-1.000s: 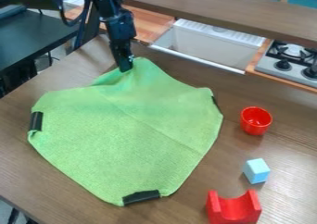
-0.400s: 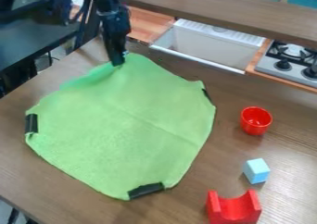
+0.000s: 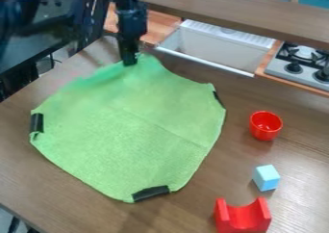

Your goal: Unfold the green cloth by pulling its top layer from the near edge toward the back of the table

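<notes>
The green cloth (image 3: 138, 131) spreads out below the black tool (image 3: 130, 61).

Matt green cloth (image 3: 138, 135), glossy red cup (image 3: 265, 125)

Texts, labels and brands: none you can read. Numbers and signs: likewise, none legible to you.
</notes>
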`<action>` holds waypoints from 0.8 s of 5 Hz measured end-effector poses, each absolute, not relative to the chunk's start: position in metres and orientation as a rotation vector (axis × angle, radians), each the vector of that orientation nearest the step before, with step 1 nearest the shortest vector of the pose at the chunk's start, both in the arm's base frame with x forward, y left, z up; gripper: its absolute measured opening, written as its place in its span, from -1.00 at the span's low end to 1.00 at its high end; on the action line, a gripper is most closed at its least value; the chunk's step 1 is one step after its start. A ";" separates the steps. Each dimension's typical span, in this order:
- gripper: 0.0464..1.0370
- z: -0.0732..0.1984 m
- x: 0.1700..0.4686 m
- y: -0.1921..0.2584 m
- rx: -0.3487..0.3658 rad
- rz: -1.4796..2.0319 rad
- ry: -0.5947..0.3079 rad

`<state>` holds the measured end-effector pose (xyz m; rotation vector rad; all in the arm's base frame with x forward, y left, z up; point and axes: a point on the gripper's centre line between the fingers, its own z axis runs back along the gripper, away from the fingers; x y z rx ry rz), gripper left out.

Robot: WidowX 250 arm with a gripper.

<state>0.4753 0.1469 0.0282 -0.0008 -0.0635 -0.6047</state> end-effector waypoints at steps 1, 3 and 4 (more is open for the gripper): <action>-0.05 0.009 0.468 0.149 0.015 -0.636 -0.026; 0.94 0.029 0.454 0.147 0.107 -0.675 -0.061; 0.93 0.048 0.440 0.140 0.127 -0.683 -0.116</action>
